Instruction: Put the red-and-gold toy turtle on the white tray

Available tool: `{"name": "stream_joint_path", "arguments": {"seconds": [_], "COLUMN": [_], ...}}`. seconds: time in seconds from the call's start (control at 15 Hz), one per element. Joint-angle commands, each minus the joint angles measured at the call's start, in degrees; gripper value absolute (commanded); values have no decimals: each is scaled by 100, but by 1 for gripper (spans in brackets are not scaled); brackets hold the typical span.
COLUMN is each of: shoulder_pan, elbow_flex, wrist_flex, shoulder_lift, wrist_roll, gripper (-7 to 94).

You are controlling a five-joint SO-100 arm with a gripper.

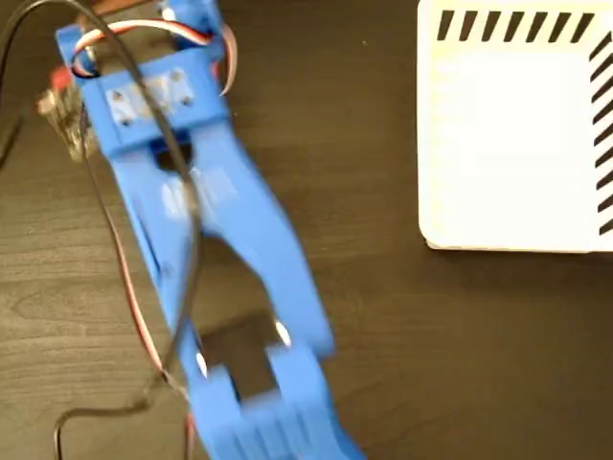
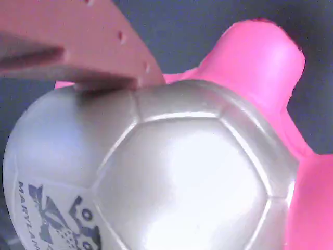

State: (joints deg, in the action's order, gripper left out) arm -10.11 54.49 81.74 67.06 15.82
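Note:
The red-and-gold toy turtle (image 2: 182,177) fills the wrist view. Its shiny domed shell has a dark printed logo at the lower left, and its head (image 2: 255,57) points to the upper right. My gripper (image 2: 156,156) is around it. One finger (image 2: 78,47) lies pressed against the top of the shell; the other finger is hidden. In the fixed view the blue arm (image 1: 220,220) reaches down to the bottom edge, and the turtle and fingertips are out of frame there. The white tray (image 1: 517,134) with black edge stripes lies at the upper right, with nothing on it.
Dark wood tabletop (image 1: 412,345) lies bare between the arm and the tray. Black and red-white cables (image 1: 134,316) hang along the arm's left side.

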Motion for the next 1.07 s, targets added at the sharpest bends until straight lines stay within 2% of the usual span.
{"name": "stream_joint_path", "arguments": {"seconds": [0.0,0.27,0.47,0.67,1.0], "shoulder_pan": [-18,536,1556,2470,3630], "elbow_flex": [404,1837,2637,2663,1547], "wrist_flex": [-9,70,290,264,-237], "shoulder_lift": [1714,3595,4658,4307,2373], "wrist_roll": [-431,-466,0,70,-668], "gripper": [0,0,0,0,0]}}
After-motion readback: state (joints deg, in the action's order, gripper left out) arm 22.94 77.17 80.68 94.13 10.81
